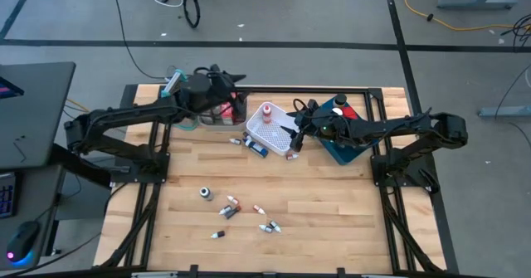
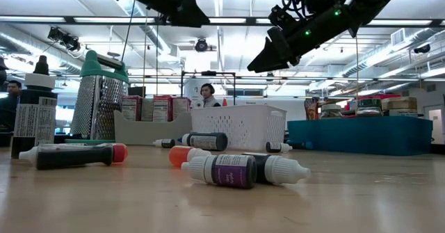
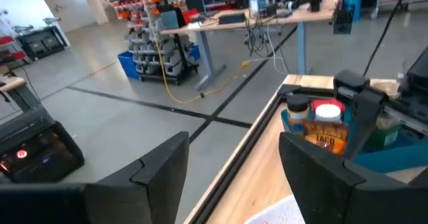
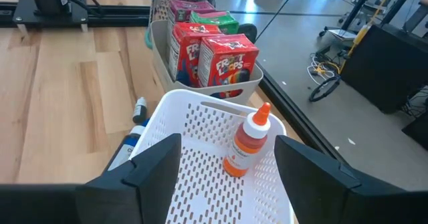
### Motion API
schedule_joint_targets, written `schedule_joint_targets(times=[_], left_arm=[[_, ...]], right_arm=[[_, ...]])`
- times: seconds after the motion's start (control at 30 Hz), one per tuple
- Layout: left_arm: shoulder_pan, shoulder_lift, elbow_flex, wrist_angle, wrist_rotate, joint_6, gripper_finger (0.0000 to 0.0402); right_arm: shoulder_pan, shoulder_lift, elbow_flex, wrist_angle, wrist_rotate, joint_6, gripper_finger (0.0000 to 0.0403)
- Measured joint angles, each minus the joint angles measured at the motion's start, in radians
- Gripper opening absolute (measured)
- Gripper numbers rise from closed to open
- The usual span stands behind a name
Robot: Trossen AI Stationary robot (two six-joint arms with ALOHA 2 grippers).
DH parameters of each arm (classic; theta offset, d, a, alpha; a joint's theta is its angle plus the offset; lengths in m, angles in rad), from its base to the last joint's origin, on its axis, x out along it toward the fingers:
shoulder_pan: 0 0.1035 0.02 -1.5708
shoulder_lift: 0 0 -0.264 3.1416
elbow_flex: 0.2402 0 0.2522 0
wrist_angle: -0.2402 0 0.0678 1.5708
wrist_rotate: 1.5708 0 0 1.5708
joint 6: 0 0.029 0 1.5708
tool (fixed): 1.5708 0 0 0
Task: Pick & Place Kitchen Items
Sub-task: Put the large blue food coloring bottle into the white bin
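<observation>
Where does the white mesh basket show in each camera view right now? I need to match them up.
High view: white mesh basket at the table's far middle, under the right tool.
Low view: basket mid-picture, behind the small bottles.
Left wrist view: only a white corner at the bottom edge, uncertain.
Right wrist view: basket fills the lower middle.
Shared landmark: the orange bottle inside.

The room is bright. Long ceiling lights [image 2: 229, 21] shine down in rows at the top of the low view. The wooden table [image 1: 315, 203] looks evenly lit from above, and shadows under the arms are soft and faint. In the low view, the purple bottle [image 2: 221, 170] at the lower middle is sharp, but the table right at the bottom is blurry. In the left wrist view, the floor [image 3: 120, 83] at the upper left has pale shiny glare. The dark fingers at the bottom of both wrist views look soft.
</observation>
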Motion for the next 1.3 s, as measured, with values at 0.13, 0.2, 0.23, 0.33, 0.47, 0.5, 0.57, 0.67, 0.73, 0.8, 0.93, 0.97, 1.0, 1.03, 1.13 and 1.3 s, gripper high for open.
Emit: schedule_joint_targets(times=[0.13, 0.2, 0.23, 0.33, 0.47, 0.5, 0.57, 0.67, 0.73, 0.8, 0.93, 0.97, 1.0, 1.03, 1.13, 1.3], left_arm=[[0.000, 0.013, 0.000, -0.022, 0.000, 0.000, 0.0240], [0.000, 0.017, -0.001, -0.024, 0.001, 0.000, 0.0240], [-0.001, 0.020, 0.000, -0.016, 0.003, 0.000, 0.0240], [-0.002, 0.023, 0.000, -0.027, 0.003, 0.000, 0.0240], [-0.002, 0.027, 0.000, -0.027, 0.003, 0.000, 0.0240], [-0.002, 0.027, 0.000, -0.027, 0.002, 0.000, 0.0240], [-0.002, 0.027, 0.000, -0.023, 0.001, 0.000, 0.0240], [-0.002, 0.027, 0.000, -0.025, 0.003, -0.004, 0.0240], [-0.002, 0.027, 0.000, -0.024, 0.003, -0.004, 0.0240], [-0.002, 0.027, 0.000, -0.025, 0.003, -0.004, 0.0240], [-0.002, 0.027, 0.000, -0.025, 0.003, -0.004, 0.0240], [-0.002, 0.027, 0.000, -0.024, 0.003, -0.004, 0.0240], [-0.002, 0.027, 0.000, -0.024, 0.003, -0.004, 0.0240], [-0.002, 0.027, 0.000, -0.024, 0.003, -0.004, 0.0240], [-0.002, 0.027, 0.000, -0.025, 0.003, -0.004, 0.0240], [-0.002, 0.027, 0.000, -0.025, 0.004, -0.004, 0.0240]], right_arm=[[0.000, 0.000, 0.000, 0.001, 0.000, 0.000, 0.0251], [0.000, 0.000, 0.000, 0.001, 0.000, 0.000, 0.0251], [0.000, 0.000, 0.000, 0.001, 0.000, 0.000, 0.0251], [0.000, 0.000, 0.000, 0.001, 0.000, 0.000, 0.0251], [0.000, 0.000, 0.000, 0.001, 0.000, 0.000, 0.0251], [0.000, 0.000, 0.000, 0.001, 0.000, 0.000, 0.0251], [0.000, 0.000, 0.000, 0.001, 0.000, 0.000, 0.0251], [0.000, 0.000, 0.000, 0.001, 0.000, 0.000, 0.0251], [0.000, 0.000, 0.000, 0.001, 0.000, 0.000, 0.0251], [0.000, 0.000, 0.000, 0.001, 0.000, 0.000, 0.0251], [0.000, 0.000, 0.000, 0.001, 0.000, 0.000, 0.0251], [0.000, 0.000, 0.000, 0.001, 0.000, 0.000, 0.0251], [0.000, 0.000, 0.000, 0.001, 0.000, 0.000, 0.0251], [0.000, 0.000, 0.000, 0.001, 0.000, 0.000, 0.0251], [0.000, 0.000, 0.000, 0.001, 0.000, 0.000, 0.0251], [0.000, 0.000, 0.000, 0.001, 0.000, 0.000, 0.0251]])
